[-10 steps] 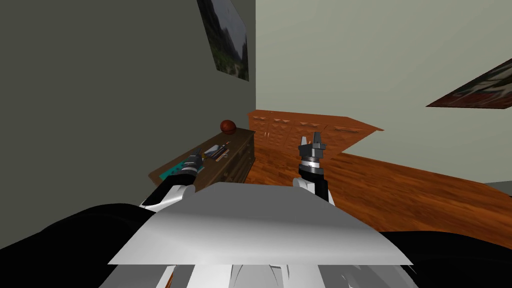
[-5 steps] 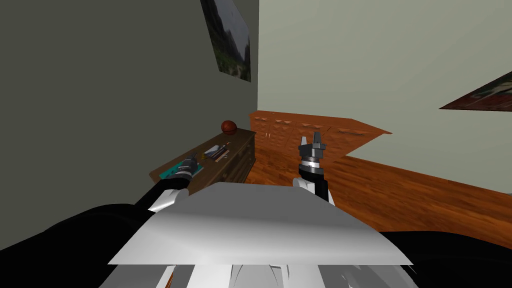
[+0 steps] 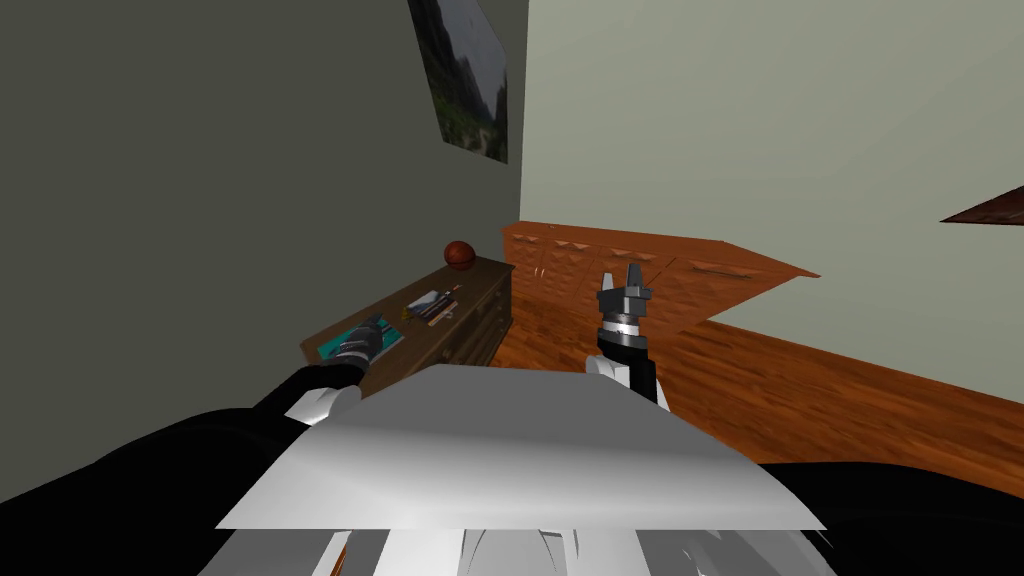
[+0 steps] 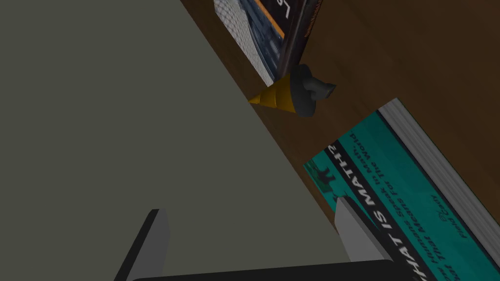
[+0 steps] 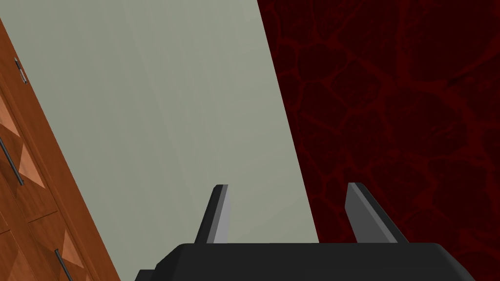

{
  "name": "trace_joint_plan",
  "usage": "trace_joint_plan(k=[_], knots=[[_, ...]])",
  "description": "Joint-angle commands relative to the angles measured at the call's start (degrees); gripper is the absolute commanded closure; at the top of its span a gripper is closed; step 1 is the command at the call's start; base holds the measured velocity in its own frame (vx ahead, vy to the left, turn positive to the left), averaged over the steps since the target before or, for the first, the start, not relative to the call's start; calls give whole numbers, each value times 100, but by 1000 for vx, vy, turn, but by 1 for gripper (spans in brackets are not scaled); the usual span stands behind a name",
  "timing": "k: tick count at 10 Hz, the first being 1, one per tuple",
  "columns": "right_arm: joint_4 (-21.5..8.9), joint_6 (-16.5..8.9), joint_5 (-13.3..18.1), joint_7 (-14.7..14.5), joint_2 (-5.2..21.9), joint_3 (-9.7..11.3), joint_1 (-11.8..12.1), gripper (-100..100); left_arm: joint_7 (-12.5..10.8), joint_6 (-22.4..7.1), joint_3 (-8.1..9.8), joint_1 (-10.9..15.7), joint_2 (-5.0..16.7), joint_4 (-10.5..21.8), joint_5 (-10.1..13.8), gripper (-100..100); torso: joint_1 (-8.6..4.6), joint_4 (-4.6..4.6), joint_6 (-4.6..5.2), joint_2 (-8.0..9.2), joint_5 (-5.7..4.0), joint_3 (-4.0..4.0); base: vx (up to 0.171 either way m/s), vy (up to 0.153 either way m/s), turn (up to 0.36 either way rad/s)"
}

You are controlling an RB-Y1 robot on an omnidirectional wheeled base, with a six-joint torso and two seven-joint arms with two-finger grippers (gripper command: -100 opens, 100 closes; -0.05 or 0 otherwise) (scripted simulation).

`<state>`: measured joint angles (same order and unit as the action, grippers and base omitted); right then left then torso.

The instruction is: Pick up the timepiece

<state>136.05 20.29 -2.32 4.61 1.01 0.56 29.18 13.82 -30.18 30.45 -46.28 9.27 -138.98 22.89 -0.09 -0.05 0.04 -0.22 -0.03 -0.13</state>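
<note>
**Left gripper lined up short of the timepiece**

The left gripper (image 4: pixel 249 207), fingers spread, hovers at the wall-side edge of the dark brown wooden dresser top (image 4: pixel 415 58). I judge it is aiming at the small gold cone-shaped timepiece with a dark grey cap (image 4: pixel 288 92), which lies ahead between the teal paperback book (image 4: pixel 405 195) and a stack of books (image 4: pixel 273 29). Both crowd the approach. The right gripper (image 5: pixel 287 185) idles, fingers apart.

The right gripper (image 3: pixel 620 275) is a dark box with thin grey fingers (image 5: pixel 220 214) on a silver-ringed wrist (image 3: pixel 622 330) and white forearm (image 3: pixel 608 368)
</note>
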Motion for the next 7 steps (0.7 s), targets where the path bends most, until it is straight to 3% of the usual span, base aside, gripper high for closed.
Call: trace_joint_plan(k=[1,5,7], knots=[[0,0,0,0,0,0,0,0,4,-106,149,-135,33,14,96,-100,0,0,0,0,0,0,40,-36,101],[0,0,0,0,0,0,0,0,-21,-502,425,-377,67,-21,244,-100,-1,-1,0,-5,0,-3,59,-40,73],[0,0,0,0,0,0,-1,0,-35,-605,474,-441,82,-22,287,-100,9,-2,7,-13,2,-6,66,-24,-49]])
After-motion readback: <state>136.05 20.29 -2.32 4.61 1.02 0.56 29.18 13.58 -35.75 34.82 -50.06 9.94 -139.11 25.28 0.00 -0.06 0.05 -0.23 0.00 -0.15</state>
